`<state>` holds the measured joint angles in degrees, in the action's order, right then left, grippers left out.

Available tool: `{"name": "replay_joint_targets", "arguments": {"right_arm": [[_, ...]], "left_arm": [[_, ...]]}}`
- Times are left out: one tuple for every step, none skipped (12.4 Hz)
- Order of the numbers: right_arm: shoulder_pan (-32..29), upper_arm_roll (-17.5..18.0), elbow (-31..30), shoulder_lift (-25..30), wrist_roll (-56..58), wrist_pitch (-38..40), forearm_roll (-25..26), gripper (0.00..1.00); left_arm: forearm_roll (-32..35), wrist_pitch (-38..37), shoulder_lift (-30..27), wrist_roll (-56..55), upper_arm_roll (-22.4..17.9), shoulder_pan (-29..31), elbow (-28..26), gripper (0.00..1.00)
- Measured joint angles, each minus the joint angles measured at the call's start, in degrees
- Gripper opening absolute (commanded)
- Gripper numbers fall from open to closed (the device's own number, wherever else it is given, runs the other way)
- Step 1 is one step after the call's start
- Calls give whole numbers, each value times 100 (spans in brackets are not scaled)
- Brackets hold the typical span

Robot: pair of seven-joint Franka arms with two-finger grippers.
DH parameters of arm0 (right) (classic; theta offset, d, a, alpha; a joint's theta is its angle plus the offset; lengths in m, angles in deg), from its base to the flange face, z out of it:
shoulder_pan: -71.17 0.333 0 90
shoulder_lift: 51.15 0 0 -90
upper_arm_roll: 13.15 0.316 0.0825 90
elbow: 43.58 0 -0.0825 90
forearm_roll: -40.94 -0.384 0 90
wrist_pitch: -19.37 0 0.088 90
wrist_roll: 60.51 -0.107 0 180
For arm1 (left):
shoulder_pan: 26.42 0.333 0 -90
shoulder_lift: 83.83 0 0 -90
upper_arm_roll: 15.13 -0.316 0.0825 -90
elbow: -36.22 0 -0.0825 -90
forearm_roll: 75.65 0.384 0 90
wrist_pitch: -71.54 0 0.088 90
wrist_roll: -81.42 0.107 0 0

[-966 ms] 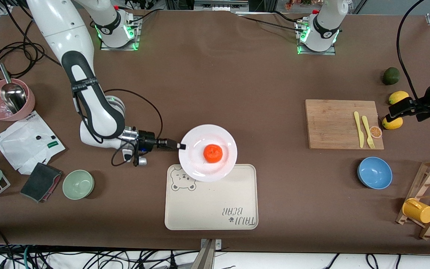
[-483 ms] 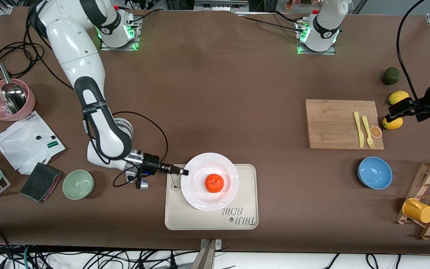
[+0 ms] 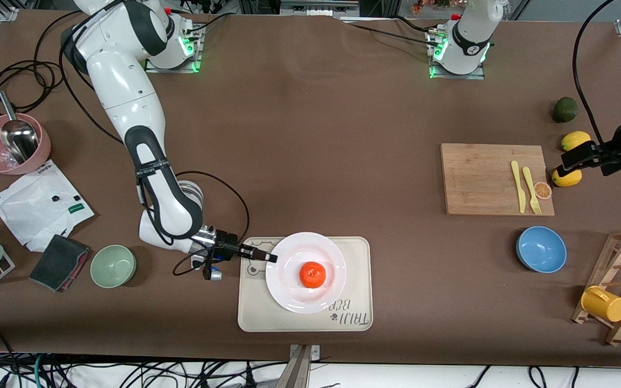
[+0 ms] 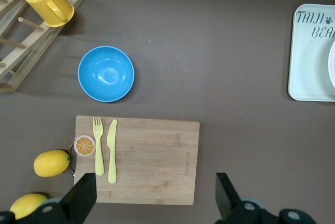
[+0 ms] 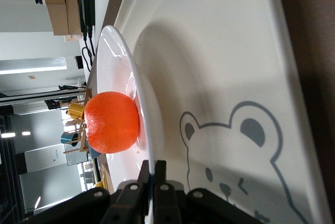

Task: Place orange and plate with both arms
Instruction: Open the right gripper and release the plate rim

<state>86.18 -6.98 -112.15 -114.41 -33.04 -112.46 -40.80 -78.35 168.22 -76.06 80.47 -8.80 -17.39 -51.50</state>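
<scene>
Orange (image 3: pixel 312 274) on plate (image 3: pixel 289 291), right claw (image 3: pixel 270 258) clamped on rim

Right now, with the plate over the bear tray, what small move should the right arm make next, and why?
Probably lower a touch, then open. The right claw is shut on the rim of the round white plate, which carries the small orange-red fruit over the cream bear-print tray; the right wrist view suggests the plate is not yet resting flat.
</scene>
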Motion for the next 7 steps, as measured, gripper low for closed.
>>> {"name": "replay_joint_targets", "arguments": {"right_arm": [[0, 0, 15, -9, 0, 0, 0, 5], [0, 0, 25, -10, 0, 0, 0, 15], [0, 0, 31, -10, 0, -1, 0, 20], [1, 0, 35, -10, 0, -1, 0, 23], [2, 0, 39, -10, 0, 0, 1, 28], [4, 0, 42, -10, 0, 0, 1, 30], [6, 0, 42, -10, 0, 0, 1, 35]], "left_arm": [[0, 0, 0, 0, 0, 0, 0, 100], [0, 0, 0, 0, 0, 0, 0, 100], [0, 0, 0, 0, 0, 0, 0, 100], [0, 0, 0, 0, 0, 0, 0, 100], [0, 0, 0, 0, 0, 0, 0, 100], [0, 0, 0, 0, 0, 0, 0, 100], [0, 0, 0, 0, 0, 0, 0, 100]]}}
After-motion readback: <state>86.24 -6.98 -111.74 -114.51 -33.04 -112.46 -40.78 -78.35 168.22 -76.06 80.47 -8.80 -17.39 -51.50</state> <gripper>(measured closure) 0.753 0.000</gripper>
